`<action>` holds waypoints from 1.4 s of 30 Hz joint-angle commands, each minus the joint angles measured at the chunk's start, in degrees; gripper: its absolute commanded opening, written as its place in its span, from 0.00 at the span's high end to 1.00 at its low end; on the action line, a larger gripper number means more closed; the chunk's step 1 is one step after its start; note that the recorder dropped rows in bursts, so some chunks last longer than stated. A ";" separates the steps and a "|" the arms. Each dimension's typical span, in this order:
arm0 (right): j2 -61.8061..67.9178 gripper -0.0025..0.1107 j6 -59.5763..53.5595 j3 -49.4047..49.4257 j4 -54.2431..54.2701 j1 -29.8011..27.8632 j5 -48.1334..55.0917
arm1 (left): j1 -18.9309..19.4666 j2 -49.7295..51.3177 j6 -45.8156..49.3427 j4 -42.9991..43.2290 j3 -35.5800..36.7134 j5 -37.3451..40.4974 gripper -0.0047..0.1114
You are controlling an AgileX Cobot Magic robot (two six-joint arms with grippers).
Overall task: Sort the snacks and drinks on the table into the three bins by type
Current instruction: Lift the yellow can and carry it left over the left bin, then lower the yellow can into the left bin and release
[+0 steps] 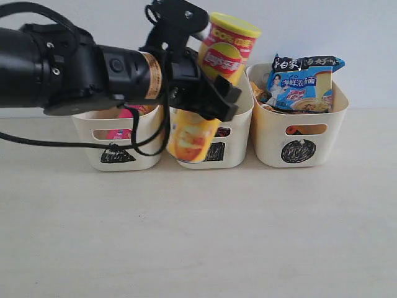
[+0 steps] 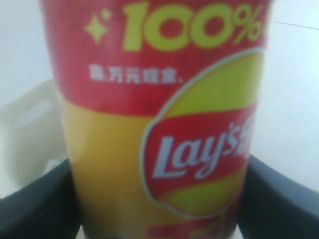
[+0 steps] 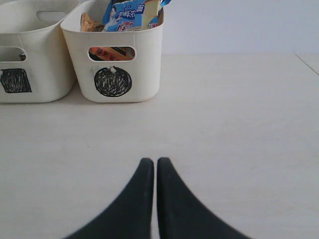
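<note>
Left gripper (image 1: 197, 110) is clamped on the orange tube (image 1: 214, 74), tilted above the square bin (image 1: 239, 146). Right gripper (image 3: 155, 172), pressed together over the table (image 3: 239, 149), is seen only in the right wrist view.

Black left arm (image 1: 74, 68), orange label band, black cable.
</note>
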 commanded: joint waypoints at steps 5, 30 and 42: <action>-0.25 0.98 0.00 0.27 -0.29 -0.38 -0.46 | 5.80 -2.91 1.50 1.63 -1.31 10.64 0.92; -0.25 0.98 0.00 0.27 -0.29 -0.38 -0.46 | 18.66 12.07 41.35 -38.90 -32.47 39.61 0.92; -0.25 0.98 0.00 0.27 -0.29 -0.38 -0.46 | 20.87 23.76 39.99 -45.79 -47.83 45.70 0.92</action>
